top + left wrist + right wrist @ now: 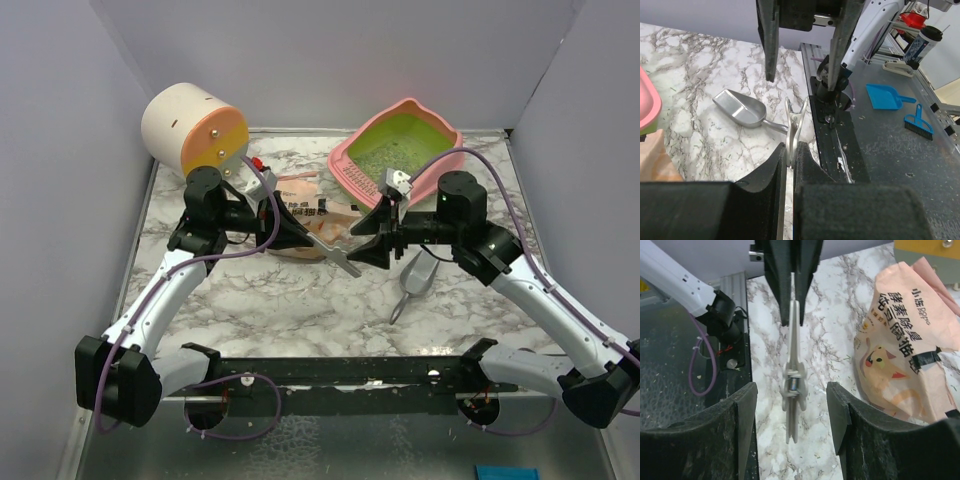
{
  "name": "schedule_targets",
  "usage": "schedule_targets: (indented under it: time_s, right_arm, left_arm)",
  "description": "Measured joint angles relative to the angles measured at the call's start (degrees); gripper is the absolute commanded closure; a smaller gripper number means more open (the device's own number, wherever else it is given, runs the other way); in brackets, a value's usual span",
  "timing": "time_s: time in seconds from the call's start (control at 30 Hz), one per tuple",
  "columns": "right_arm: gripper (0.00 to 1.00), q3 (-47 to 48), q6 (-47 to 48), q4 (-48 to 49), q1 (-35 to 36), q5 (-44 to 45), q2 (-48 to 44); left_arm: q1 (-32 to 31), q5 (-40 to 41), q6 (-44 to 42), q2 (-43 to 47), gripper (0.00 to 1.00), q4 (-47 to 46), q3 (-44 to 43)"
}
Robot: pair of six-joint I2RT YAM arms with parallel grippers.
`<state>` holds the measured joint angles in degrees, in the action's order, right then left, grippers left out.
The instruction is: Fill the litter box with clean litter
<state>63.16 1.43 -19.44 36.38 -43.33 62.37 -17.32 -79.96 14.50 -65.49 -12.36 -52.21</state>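
The left gripper (790,159) is clenched on one end of a flat metal spring clip (792,335), its two black fingers pressed flat against the clip's sides. The right gripper (790,390) faces it with its jaws released and spread wide. The clip's other end hangs in the gap between them, clear of both pads (daylight shows on each side in the right wrist view). Both grippers meet in front of the litter box (349,172), on the side nearer the arm bases.

The litter box sits at the back of the marble table (250,300), close to the rear wall, and its far rim looks raised. The litter (385,155) shows as a thin greyish-green scatter on its lime floor.

A crinkled peach-pink bag (318,212) with a cartoon face lies just left of the box's front corner; whether they touch I cannot tell. A grey metal scoop (419,273) lies in front of the box, nearer the arm bases than the right gripper. A cream-and-orange cylinder (190,125) stands well left of the box.
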Motion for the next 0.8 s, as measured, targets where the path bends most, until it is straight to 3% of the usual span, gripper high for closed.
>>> schedule_targets:
  time_s: [0.47, 0.6, 0.7, 0.8]
  right_arm:
    - [0.46, -0.76, 0.15, 0.44, 0.04, -4.61, 3.67]
    - [0.58, -0.76, -0.35, 1.16, 0.04, -5.38, 5.42]
    - [0.85, -0.79, -0.96, 1.68, 0.04, -5.6, 5.88]
    - [0.99, -0.79, -1.44, 2.54, 0.04, -5.7, 5.79]
  left_arm:
    - [0.07, 0.02, 1.36, 0.02, 1.0, -0.87, -0.2]
    - [0.07, 0.04, 1.62, 0.02, 1.0, -1.18, -0.22]
    - [0.07, 0.13, 1.7, 0.02, 1.0, -1.33, -0.28]
    - [0.26, 0.81, 1.81, 0.0, 1.0, -1.33, -0.28]
